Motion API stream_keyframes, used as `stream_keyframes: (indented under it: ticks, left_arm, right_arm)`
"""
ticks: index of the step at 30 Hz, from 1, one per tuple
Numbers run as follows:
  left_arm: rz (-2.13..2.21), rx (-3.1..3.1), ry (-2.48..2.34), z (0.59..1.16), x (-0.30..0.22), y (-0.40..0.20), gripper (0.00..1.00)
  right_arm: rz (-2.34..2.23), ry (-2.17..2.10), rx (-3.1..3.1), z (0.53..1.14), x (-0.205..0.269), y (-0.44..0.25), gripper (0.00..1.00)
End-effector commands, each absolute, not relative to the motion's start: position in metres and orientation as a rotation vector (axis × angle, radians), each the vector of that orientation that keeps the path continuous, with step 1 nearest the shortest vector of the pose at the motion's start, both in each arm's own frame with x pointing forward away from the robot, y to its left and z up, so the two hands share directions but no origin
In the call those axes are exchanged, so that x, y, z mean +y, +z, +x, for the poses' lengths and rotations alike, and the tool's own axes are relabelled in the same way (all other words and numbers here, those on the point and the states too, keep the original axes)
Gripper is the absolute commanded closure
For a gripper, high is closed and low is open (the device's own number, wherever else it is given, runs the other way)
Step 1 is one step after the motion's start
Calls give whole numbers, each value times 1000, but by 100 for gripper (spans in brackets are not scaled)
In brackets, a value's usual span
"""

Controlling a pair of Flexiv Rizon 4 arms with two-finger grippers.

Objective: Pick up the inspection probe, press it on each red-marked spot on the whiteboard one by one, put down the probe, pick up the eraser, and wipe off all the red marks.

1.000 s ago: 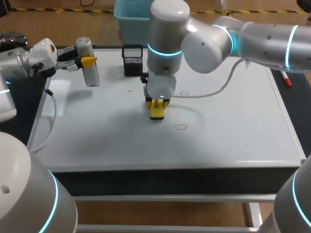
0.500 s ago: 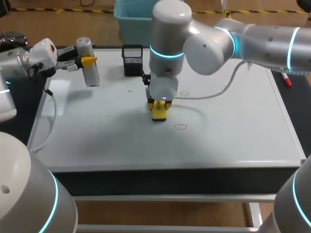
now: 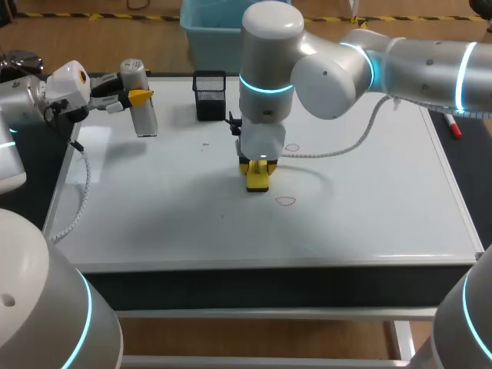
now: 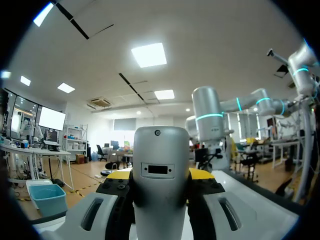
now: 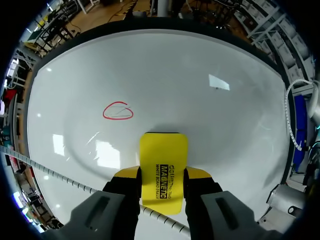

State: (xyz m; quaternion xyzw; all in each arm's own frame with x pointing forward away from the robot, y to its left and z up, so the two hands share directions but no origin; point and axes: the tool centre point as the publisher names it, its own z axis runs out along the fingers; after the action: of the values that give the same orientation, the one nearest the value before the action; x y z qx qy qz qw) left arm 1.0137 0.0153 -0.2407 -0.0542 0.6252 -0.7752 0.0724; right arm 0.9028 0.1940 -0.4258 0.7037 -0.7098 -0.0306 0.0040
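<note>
The grey inspection probe [image 3: 143, 108] hangs over the whiteboard's [image 3: 154, 215] far left corner, with my left gripper [image 3: 137, 97] shut on it. In the left wrist view the probe [image 4: 160, 190] fills the space between the fingers of the left gripper [image 4: 160, 175]. My right gripper [image 3: 257, 165] points down at the board's middle, shut on the yellow eraser [image 3: 257, 178], whose lower end looks to rest on the board. One red mark [image 3: 286, 201] lies just right of and nearer than the eraser, another red mark [image 3: 292, 147] just behind it. The right wrist view shows the eraser [image 5: 163, 170] in the right gripper [image 5: 162, 173] and a red mark [image 5: 118, 111] ahead of it.
A black mesh pen holder [image 3: 210, 94] stands at the board's far edge. A white coiled cable [image 3: 330, 150] from my right arm trails over the board. A red marker [image 3: 453, 127] lies off the board's right edge.
My right arm has slid the eraser a little to the right, toward the nearer red mark. The left arm and probe have stayed still.
</note>
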Motion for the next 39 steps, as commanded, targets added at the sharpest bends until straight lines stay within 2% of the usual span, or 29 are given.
stream_keyframes:
  ticks: [1, 16, 22, 33, 39]
  left_arm:
    - [-160, 1878, -2333, 1015, 15, -240, 100]
    - [-160, 1878, -2333, 1015, 15, -240, 100]
    - [-160, 1878, -2333, 1015, 15, -240, 100]
    - [-160, 1878, -2333, 1015, 15, -240, 100]
    - [-160, 1878, -2333, 1015, 15, -240, 100]
  right_arm:
    - [2200, -90, -2233, 904, 183, -423, 100]
    - [2166, -67, -2270, 907, 168, -421, 100]
    - [2192, 21, -2278, 906, 167, -392, 100]
    - [2288, 52, -2253, 908, 187, -364, 100]
    - [2341, 30, -2248, 910, 222, -374, 100]
